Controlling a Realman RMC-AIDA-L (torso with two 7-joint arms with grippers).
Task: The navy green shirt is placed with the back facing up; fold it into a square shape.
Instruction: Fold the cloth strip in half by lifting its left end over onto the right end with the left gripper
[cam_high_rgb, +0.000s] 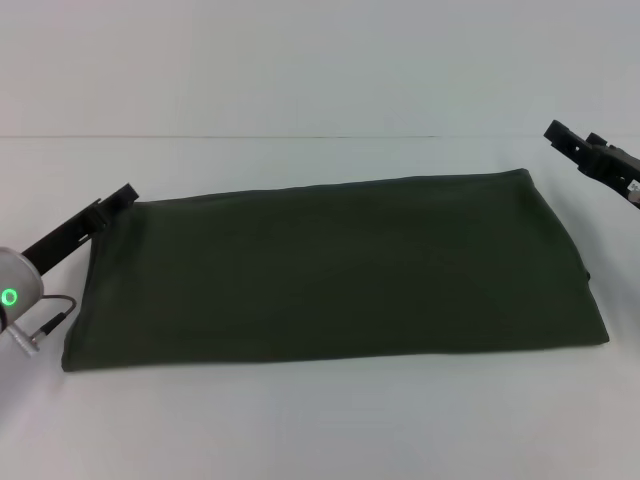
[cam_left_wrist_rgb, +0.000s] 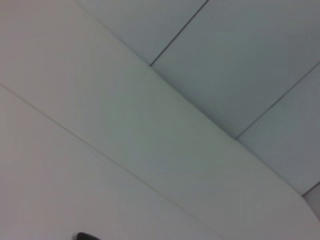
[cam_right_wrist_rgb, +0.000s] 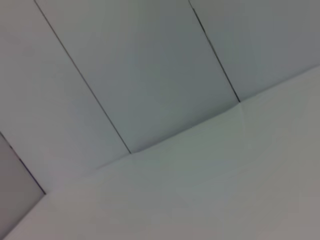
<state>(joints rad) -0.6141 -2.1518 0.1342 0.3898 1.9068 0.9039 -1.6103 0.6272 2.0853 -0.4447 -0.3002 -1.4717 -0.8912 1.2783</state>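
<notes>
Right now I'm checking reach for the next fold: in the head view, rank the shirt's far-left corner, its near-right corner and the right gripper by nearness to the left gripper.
1. Far-left corner of the navy green shirt, right by the left gripper.
2. Near-right corner, across the cloth.
3. Right gripper, far right; too close to rank against the second.

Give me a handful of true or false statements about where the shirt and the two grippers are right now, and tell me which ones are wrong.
1. The navy green shirt lies as a long folded band on the white table. True.
2. The left gripper is at the shirt's far left corner. True.
3. The right gripper is pressing down on the middle of the shirt. False: it is beyond the shirt's far right corner, apart from the cloth.
4. Cream lettering shows on the shirt's upper face. False: the face in view is plain.
5. The shirt is already a square. False: it is much wider than deep.
</notes>
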